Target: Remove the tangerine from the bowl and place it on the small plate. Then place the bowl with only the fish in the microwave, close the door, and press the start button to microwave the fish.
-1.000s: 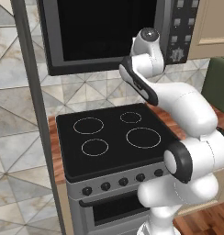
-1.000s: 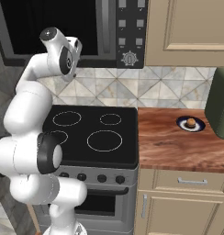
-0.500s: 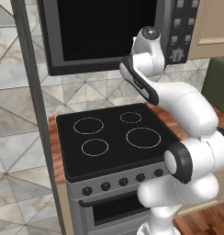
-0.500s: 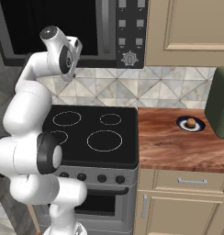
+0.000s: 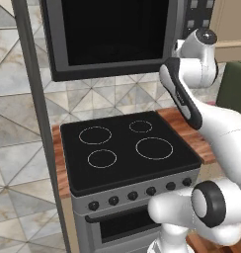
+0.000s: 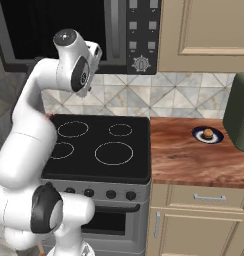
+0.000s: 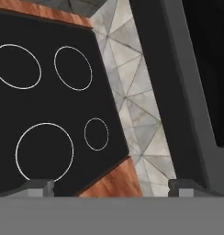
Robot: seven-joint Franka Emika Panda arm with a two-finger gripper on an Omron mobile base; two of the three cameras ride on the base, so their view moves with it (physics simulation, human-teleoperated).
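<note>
The microwave (image 6: 64,30) hangs above the stove, and its door (image 5: 112,34) lies across the front with a black window. The button panel (image 6: 140,35) is at the microwave's right end. The tangerine (image 6: 208,133) rests on the small plate (image 6: 199,134) on the wooden counter. The bowl and the fish are hidden. My gripper (image 7: 111,188) is raised in front of the door's lower right part. It is open, with nothing between the fingertips (image 7: 38,187), and it points down at the stove's back edge and the tiled wall.
A black stove top (image 6: 101,145) with several ring burners lies below the microwave. An olive-green countertop oven (image 6: 241,120) stands at the counter's far right. A tall dark post (image 5: 41,123) rises left of the stove. A wall cabinet (image 6: 204,35) hangs right of the microwave.
My arm's upper end and hand have shifted to the right along the microwave's front, toward the button panel. The jaws have stayed open.
</note>
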